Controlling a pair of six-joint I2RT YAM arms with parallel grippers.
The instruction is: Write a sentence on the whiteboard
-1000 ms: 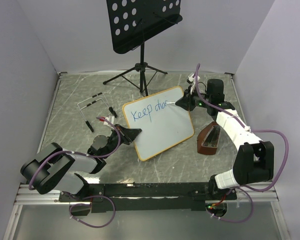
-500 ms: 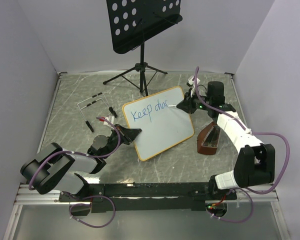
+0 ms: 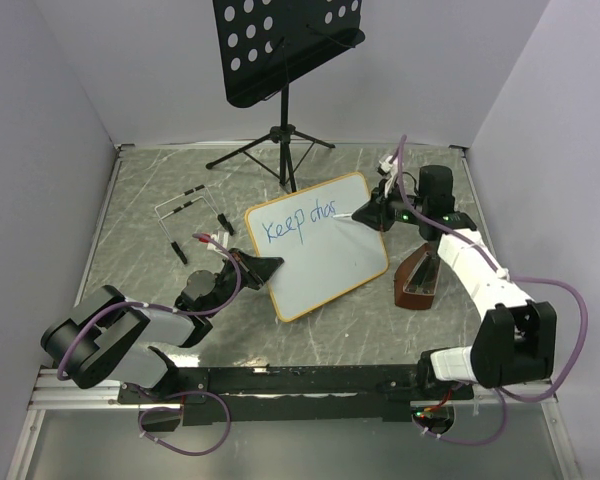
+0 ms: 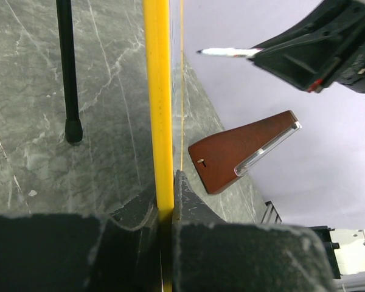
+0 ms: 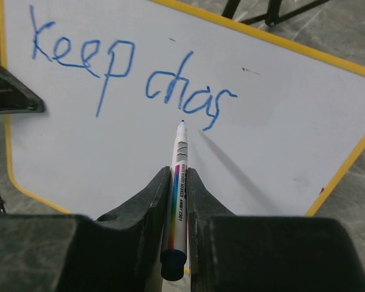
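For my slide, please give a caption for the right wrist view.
Right end effector holds a marker at the blue lettering "Keep chas" on the whiteboard.

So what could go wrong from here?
The left gripper pinches the whiteboard by one edge only; pressure from the marker in the right gripper might twist or slip it, skewing the lettering. The lettering ends fairly near the board's edge, so the rest may get cramped. The right arm is well above the brown wedge but could knock it if lowered.
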